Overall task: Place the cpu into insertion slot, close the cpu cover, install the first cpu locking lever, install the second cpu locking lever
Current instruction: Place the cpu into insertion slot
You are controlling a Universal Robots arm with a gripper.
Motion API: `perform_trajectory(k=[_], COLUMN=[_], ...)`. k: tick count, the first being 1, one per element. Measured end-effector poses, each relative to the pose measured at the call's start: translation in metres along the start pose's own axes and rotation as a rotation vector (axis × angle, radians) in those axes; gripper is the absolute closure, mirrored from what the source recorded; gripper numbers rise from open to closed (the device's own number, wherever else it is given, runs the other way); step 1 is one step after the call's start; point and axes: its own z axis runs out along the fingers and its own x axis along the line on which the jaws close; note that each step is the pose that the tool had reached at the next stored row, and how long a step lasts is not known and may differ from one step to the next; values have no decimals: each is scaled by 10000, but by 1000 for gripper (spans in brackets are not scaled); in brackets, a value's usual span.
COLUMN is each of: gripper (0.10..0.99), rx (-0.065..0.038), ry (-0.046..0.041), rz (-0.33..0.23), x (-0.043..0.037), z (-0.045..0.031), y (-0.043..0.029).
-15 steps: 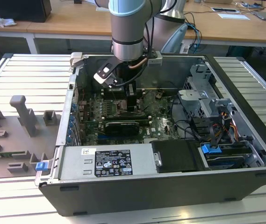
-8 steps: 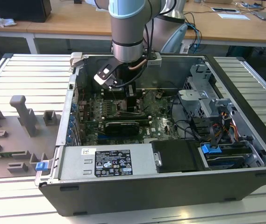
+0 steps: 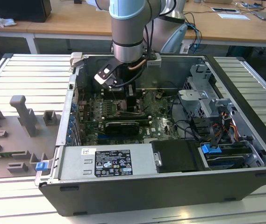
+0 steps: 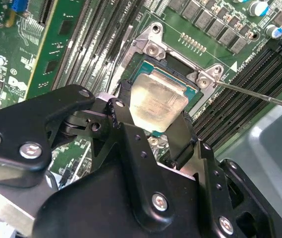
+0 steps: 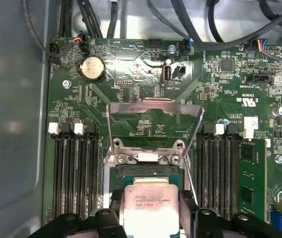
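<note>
One pincer [image 4: 155, 113] clasps the cpu [image 4: 158, 99] just over the insertion slot [image 4: 174, 64].

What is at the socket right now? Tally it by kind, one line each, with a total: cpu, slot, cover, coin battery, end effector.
end effector: 1
cpu: 1, held in the end effector over the slot
insertion slot: 1
cpu cover: 1, raised open
coin battery: 1
Total: 5
</note>
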Motion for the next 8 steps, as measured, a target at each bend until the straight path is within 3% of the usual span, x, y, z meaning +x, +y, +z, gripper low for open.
perform_trajectory(k=[3, 8], gripper=[553, 553], rx=[9, 9], ry=[-18, -18], rz=[224, 223], x=[10, 13], z=[55, 83], y=[30, 27])
